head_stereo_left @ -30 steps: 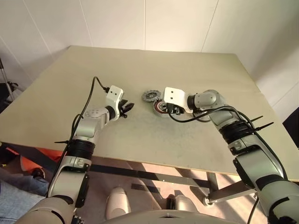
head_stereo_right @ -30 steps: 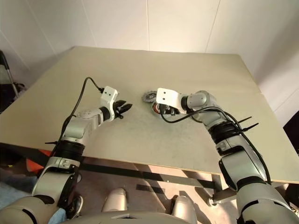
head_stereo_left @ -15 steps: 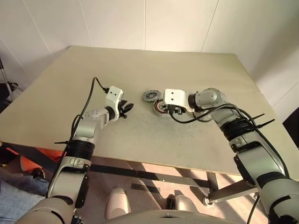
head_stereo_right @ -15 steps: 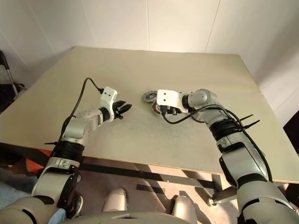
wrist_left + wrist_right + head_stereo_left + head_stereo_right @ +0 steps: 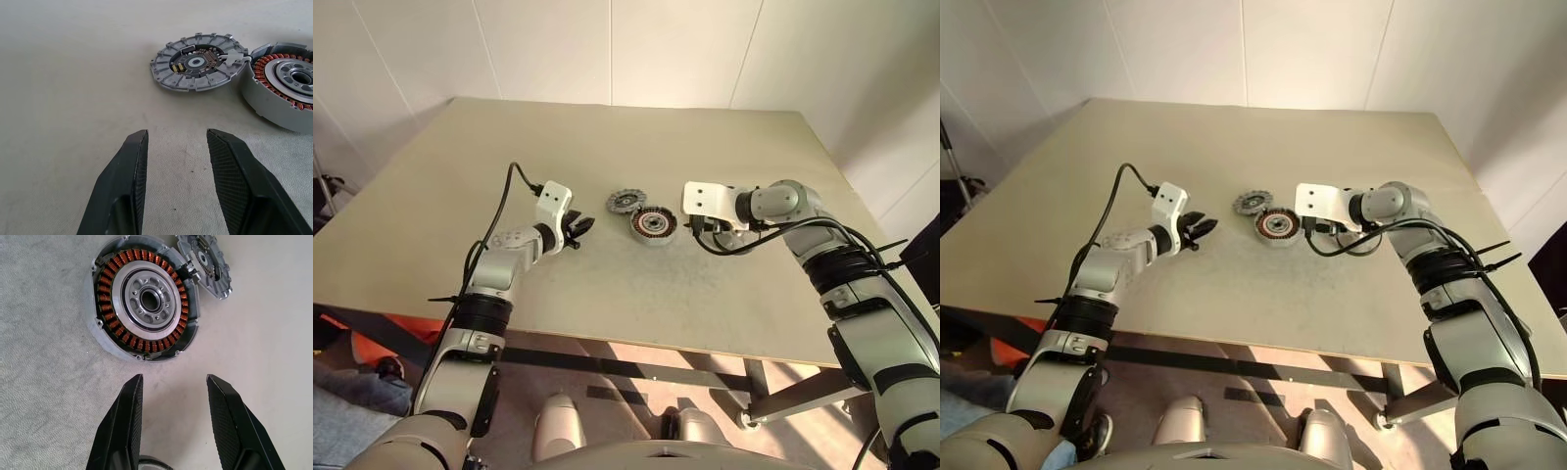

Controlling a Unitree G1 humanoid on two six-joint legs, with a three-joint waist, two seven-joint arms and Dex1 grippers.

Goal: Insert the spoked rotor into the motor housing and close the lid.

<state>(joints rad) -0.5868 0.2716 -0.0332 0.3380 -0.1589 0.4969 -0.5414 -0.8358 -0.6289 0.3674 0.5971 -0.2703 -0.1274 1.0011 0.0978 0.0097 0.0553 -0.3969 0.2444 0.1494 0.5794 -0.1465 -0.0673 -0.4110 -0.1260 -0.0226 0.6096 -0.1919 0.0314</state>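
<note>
Eye view: lid (image 5: 626, 202) and motor housing (image 5: 652, 224) sit mid-table (image 5: 724, 294), touching edge to edge, lid on the far side. Left gripper (image 5: 582, 227) just left of them, right gripper (image 5: 696, 227) just right of the housing.

Left wrist view: left gripper's fingers (image 5: 128, 186) spread, empty; lid lies flat ahead, slightly right of their line, housing to its right.

Right wrist view: right gripper's fingers (image 5: 122, 426) spread, empty; housing straight ahead, copper ring up, lid behind it. Right arm looks better placed for the rotor.
</note>
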